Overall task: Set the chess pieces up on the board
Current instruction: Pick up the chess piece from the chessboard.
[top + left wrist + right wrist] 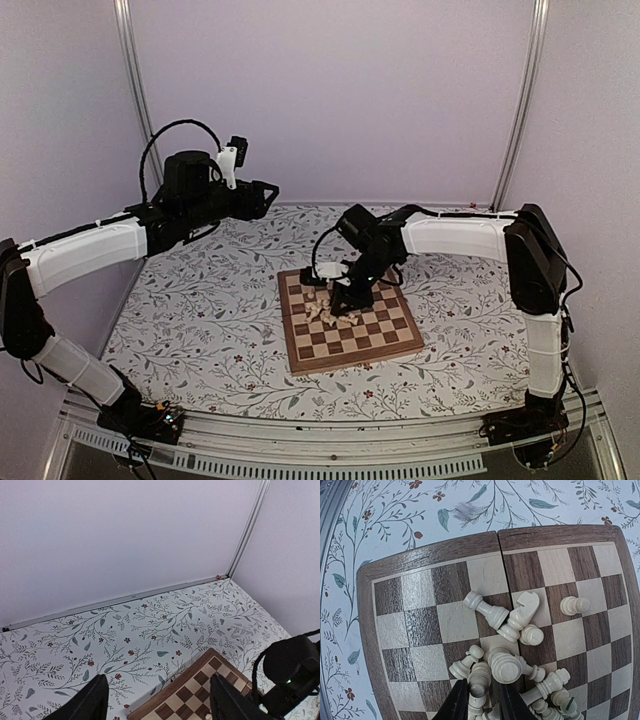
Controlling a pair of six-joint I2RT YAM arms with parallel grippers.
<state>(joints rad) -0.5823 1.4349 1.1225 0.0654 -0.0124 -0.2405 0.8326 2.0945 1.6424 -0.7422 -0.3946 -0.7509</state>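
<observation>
Right fingers (457, 702) were low over the heap of chess pieces (512, 667) on the board (420, 625). They narrowly straddled one toppled piece (479, 677), its long axis along the gap. Clenched or not: couldn't tell. Neighbouring pieces crowded it and would likely get dragged. Left fingers (92, 700) released, empty, high at far left.

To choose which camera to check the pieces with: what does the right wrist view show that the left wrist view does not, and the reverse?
Only the right wrist view: the chess pieces, most lying heaped on the middle of the board, and the right tool with its fingers either side of one piece. Only the left wrist view: the open, empty left tool, the back wall and part of the right arm. Both: the board and the floral tablecloth.
</observation>
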